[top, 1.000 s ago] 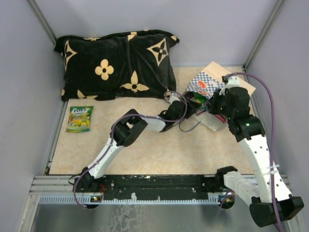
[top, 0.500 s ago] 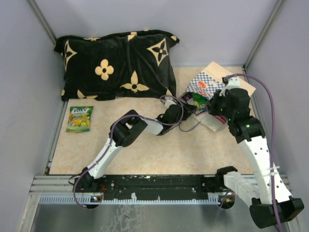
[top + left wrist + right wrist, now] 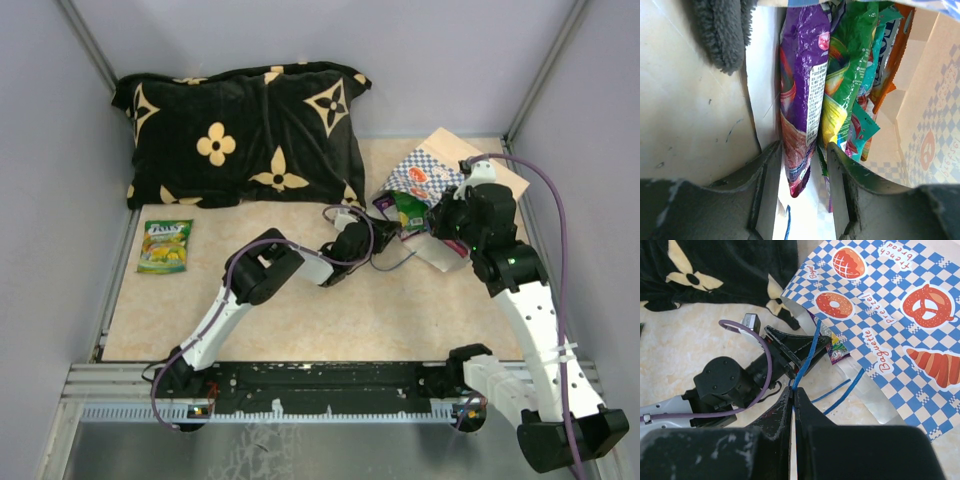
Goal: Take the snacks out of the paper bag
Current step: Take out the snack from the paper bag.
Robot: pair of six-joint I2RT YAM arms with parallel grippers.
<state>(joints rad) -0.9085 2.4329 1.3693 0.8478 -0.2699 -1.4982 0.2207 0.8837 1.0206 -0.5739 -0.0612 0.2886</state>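
The paper bag [image 3: 428, 172] lies tilted at the back right, its mouth facing left. Several snacks stick out of the mouth: a purple packet [image 3: 802, 90], a green one [image 3: 850, 65], then teal and orange ones behind. My left gripper [image 3: 802, 147] is at the mouth with its jaws apart. The purple packet's lower end hangs between its fingers [image 3: 771, 170], with a gap on the right side. My right gripper [image 3: 794, 390] is shut on the bag's blue cord handle [image 3: 807, 357]. One green packet [image 3: 165, 245] lies flat at the table's left edge.
A black cushion with tan flowers [image 3: 240, 135] fills the back left of the table. Its fuzzy corner [image 3: 722, 30] is close to the left fingers. A second blue cord [image 3: 842, 390] lies loose on the table below the bag.
My left gripper has drawn back down and to the left from the bag's mouth, and its jaws have narrowed. The packets in the bag are now less hidden by the gripper. The right arm has stayed put.
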